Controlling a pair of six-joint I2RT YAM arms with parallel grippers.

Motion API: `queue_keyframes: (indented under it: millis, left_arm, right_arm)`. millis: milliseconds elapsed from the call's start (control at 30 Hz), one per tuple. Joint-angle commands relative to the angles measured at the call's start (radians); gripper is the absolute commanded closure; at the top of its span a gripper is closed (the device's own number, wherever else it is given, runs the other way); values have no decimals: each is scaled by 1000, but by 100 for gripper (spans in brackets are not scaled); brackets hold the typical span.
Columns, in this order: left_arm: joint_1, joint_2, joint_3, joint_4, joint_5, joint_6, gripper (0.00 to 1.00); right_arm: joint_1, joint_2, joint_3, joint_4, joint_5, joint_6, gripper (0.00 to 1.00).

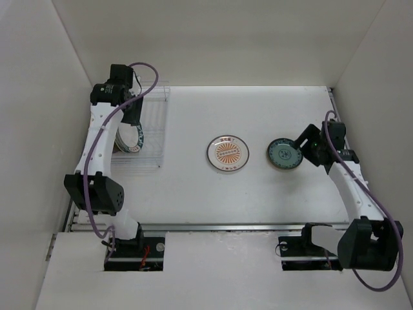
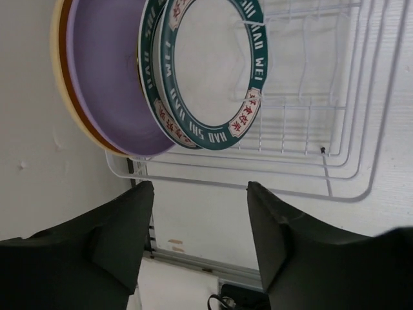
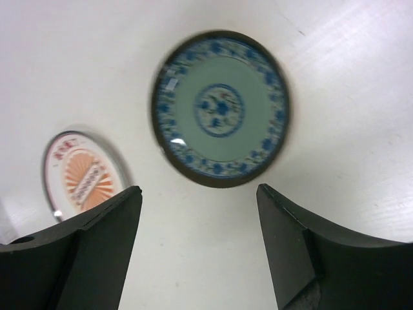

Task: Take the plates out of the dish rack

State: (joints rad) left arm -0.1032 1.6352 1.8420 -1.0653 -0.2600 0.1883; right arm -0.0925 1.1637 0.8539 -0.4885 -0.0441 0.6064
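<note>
The teal-rimmed plate (image 2: pixel 213 71), upper centre of the left wrist view, bore white lettering "HAO SHI" and "WEI", with red Chinese characters. Print on the sunburst plate (image 1: pixel 228 154) was illegible.

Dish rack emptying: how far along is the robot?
Done: the sunburst plate and the teal plate lie flat on the table. In hand: nothing; the right jaws stand open near the teal plate, the left jaws open facing the dish rack. Left: at least the purple-backed plate and a teal-rimmed plate stand in it.
</note>
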Motion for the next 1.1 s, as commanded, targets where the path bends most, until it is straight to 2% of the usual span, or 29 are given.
queue_keyframes:
  millis: [0,233,400,567,733,800,867,1067]
  left_arm:
    - [60,26,-3,22,42,5,46]
    - [103,136,85,13,65,-13,54]
    - [125,169,95,-9,110,-36,74]
    - [125,173,80,22,44,-36,70]
    - [125,184,68,59,-15,-36,57]
    - [125,184,57,82,-15,-36,55]
    - [125,193,57,82,-15,-36,55]
    - [134,247,83,41,-16,-46,64]
  right_arm:
    - [57,-48,73,-33,44,-31,22]
    - [103,-68,51,-22,79,-49,22]
    - [103,-47,42,-12,89,-60,22]
    - [103,-19,42,7,79,-69,22]
    - [103,-1,42,16,56,-69,22]
    - [103,-1,42,16,56,-69,22]
    - [103,-1,42,16,56,-69,22]
    - [103,8,53,7,75,-69,22]
